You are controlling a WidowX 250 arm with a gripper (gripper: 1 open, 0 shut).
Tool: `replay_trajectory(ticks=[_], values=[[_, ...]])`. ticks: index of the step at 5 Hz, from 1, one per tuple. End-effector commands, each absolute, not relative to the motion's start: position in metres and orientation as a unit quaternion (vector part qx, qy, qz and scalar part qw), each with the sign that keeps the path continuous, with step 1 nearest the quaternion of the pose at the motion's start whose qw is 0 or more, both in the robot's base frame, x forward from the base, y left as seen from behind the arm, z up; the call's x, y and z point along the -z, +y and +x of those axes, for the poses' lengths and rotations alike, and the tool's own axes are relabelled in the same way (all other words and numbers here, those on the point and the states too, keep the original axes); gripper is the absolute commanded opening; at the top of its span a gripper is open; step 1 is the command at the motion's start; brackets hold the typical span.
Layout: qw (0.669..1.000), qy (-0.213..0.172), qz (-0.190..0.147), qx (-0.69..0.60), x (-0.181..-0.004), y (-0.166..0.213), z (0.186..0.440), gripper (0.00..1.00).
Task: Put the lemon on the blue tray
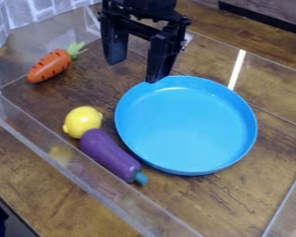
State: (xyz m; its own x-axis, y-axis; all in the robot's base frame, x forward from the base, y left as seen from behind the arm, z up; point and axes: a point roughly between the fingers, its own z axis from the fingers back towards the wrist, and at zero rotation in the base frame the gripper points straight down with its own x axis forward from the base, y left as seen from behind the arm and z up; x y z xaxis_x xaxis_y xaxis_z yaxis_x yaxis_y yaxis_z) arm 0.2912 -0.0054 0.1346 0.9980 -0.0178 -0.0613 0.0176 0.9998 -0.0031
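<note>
With our gripper gaping and holding nothing at the top of the frame, we could clip or nudge the eggplant while closing on the lemon left of centre, because the two lie so near each other.

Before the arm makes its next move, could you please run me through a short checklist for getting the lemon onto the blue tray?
1. Jaws open and free of any object: ok, they stand apart with nothing between them.
2. Lemon uncovered and in plain view: ok, it lies left of the tray in the picture.
3. Blue tray free to receive it: ok, nothing lies on it.
4. Jaws lined up over the lemon: not ok, they are nearer the tray's far edge.
5. Room around the lemon: not ok, the purple eggplant lies very close beside it.
6. Gap between lemon and eggplant: cannot tell whether they touch.
</note>
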Motion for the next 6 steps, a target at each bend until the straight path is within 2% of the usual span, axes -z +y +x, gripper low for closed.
replay_trajectory(ticks=[1,6], values=[[0.999,0.038,-0.002,0.009,-0.127,-0.009,0.287,1.00],[0.991,0.051,0.014,0.121,-0.090,0.050,0.267,1.00]])
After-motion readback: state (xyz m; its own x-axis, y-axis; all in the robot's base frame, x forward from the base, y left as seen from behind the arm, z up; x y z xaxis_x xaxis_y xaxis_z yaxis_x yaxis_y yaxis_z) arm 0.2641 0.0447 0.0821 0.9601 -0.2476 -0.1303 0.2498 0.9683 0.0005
